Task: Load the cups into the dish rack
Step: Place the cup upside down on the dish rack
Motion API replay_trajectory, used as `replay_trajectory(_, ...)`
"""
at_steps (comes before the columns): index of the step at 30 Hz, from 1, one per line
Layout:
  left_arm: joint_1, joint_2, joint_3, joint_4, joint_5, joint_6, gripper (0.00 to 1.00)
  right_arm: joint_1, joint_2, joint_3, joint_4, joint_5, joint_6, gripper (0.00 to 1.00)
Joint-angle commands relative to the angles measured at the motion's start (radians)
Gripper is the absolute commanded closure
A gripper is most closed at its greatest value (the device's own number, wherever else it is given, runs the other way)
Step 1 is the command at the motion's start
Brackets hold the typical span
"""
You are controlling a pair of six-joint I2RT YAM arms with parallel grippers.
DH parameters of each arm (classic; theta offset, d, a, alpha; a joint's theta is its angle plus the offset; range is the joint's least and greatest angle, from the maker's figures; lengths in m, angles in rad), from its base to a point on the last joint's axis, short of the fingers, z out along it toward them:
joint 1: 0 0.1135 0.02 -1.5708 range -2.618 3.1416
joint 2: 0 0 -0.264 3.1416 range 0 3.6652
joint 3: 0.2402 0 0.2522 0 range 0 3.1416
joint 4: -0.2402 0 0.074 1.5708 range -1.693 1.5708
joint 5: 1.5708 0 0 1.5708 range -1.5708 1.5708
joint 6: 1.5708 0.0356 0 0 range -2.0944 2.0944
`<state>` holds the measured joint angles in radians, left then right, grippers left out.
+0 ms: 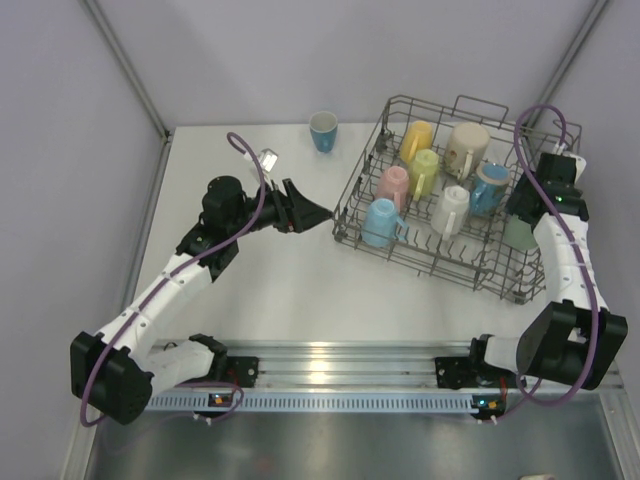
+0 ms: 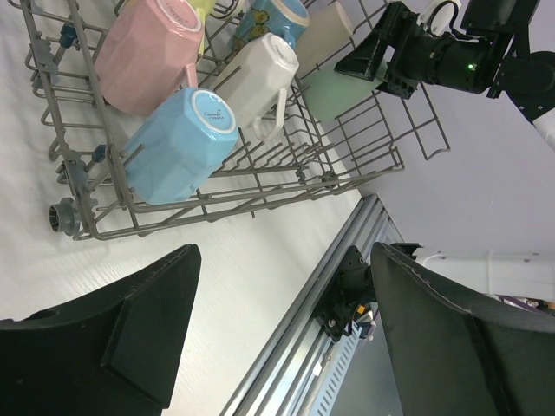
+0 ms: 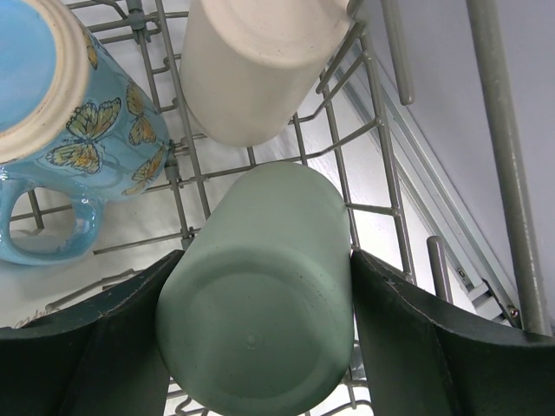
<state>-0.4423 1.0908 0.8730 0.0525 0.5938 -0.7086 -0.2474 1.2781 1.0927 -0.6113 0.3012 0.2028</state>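
The grey wire dish rack [image 1: 352, 190] stands at the right of the table. It holds several cups: yellow [image 1: 416, 140], beige [image 1: 466, 148], lime [image 1: 424, 170], pink [image 1: 394, 185], light blue [image 1: 380, 220], white [image 1: 450, 208] and a blue butterfly mug [image 1: 489, 188]. My right gripper [image 3: 264, 260] is shut on a mint green tumbler [image 3: 260, 312], bottom up, at the rack's right end [image 1: 520, 232]. A blue cup [image 1: 323, 131] stands upright on the table, left of the rack's far end. My left gripper [image 1: 310, 212] is open and empty beside the rack's left side.
A small white object [image 1: 268, 158] is mounted on my left wrist. Grey walls close in the table's left, back and right. A metal rail [image 1: 330, 375] runs along the near edge. In the left wrist view the rack's near corner [image 2: 78, 221] is just ahead.
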Motion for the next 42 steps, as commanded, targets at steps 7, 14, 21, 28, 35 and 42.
replay_trajectory(7,-0.003,-0.02,0.021,0.052,0.004,0.003,0.15,-0.043,0.046,0.074,-0.027,-0.068,-0.009,0.61)
replay_trajectory(14,-0.001,-0.025,0.021,0.052,0.009,0.001,0.15,-0.041,0.044,0.044,-0.01,-0.065,-0.008,0.33)
replay_trajectory(21,-0.003,-0.026,0.02,0.052,0.012,-0.006,0.15,-0.039,0.04,0.061,-0.021,-0.051,-0.017,0.33)
replay_trajectory(28,-0.001,-0.035,0.018,0.052,0.012,-0.002,0.16,-0.024,0.052,0.032,0.001,-0.027,-0.026,0.76)
replay_trajectory(35,-0.001,-0.029,0.021,0.047,0.012,0.006,0.15,0.026,0.073,-0.011,0.053,0.015,-0.04,0.84)
replay_trajectory(42,-0.001,-0.02,0.024,0.047,0.011,0.012,0.15,0.033,0.105,-0.001,0.05,0.001,-0.029,0.89)
